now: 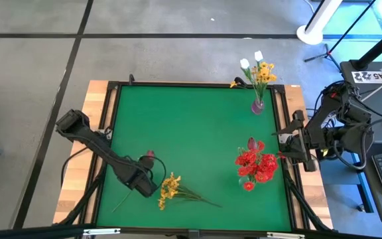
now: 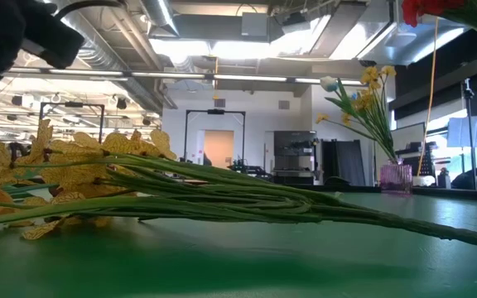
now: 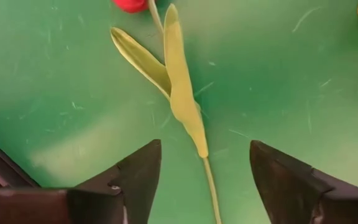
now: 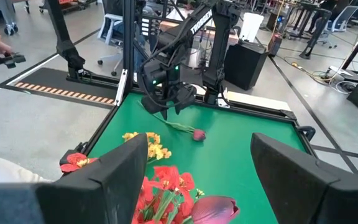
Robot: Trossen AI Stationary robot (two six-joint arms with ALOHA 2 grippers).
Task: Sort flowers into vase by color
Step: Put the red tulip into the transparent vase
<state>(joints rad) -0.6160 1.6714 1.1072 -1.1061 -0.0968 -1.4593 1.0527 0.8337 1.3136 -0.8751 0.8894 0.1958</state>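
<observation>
A dark pink bud flower [image 1: 150,155] lies flat on the green table, its stem running toward the near left corner. My left gripper [image 1: 144,182] hangs over that stem, pointing down and open. In the left wrist view its fingers [image 3: 143,171] stand on either side of the stem [image 3: 211,186], below the leaves [image 3: 179,81] and the bud [image 3: 132,5], touching nothing. A yellow spray [image 1: 170,188] lies on the table just right of it. My right gripper [image 4: 199,142] waits open at the table's right edge, above the red flowers [image 1: 256,164].
A purple vase [image 1: 258,106] at the far right holds white tulips and yellow sprays. The red cluster near the right edge stands upright with a dark pink bud [image 4: 213,208] among it. A black frame [image 1: 111,119] borders the green table.
</observation>
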